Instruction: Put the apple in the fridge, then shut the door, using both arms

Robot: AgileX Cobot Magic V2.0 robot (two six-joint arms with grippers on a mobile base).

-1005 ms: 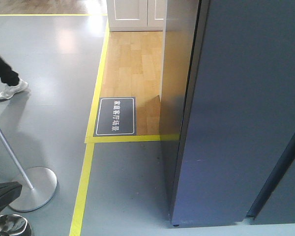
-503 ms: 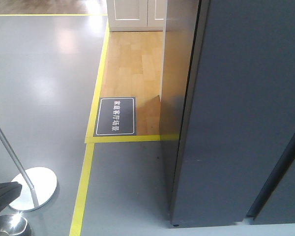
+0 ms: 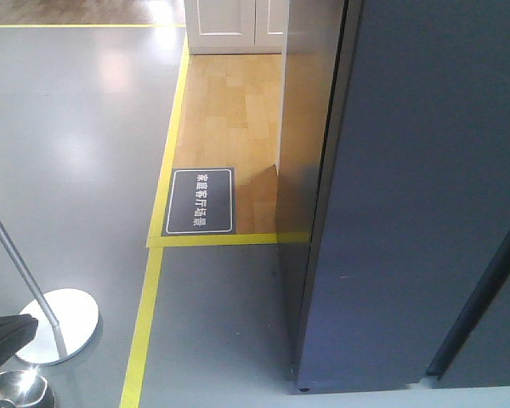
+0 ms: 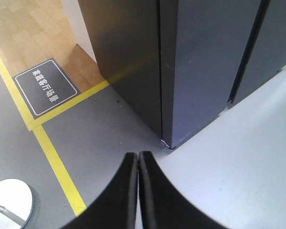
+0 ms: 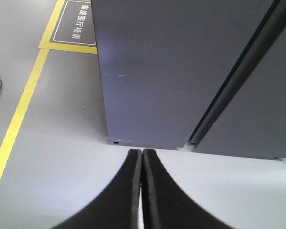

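The fridge (image 3: 306,127) rises at the right as a tall dark grey block. Its door (image 3: 425,187) is the wide grey face toward me, lying flush against the body along a thin seam. No white interior shows. The apple is out of view in every frame. My left gripper (image 4: 137,153) is shut and empty, hanging over grey floor just short of the fridge's (image 4: 128,52) near bottom corner. My right gripper (image 5: 141,150) is also shut with nothing in it, pointing at the foot of the door (image 5: 157,71).
A second dark grey panel (image 5: 257,119) stands right of the door past a dark gap. Yellow floor tape (image 3: 149,314) borders a wooden floor patch with a grey sign mat (image 3: 201,201). A chrome stanchion base (image 3: 59,325) sits lower left, with a black part (image 3: 4,333) beside it.
A person's leg and white shoe at the left edge have gone from view. The stanchion base has stayed in place in the picture. The fridge looks the same.
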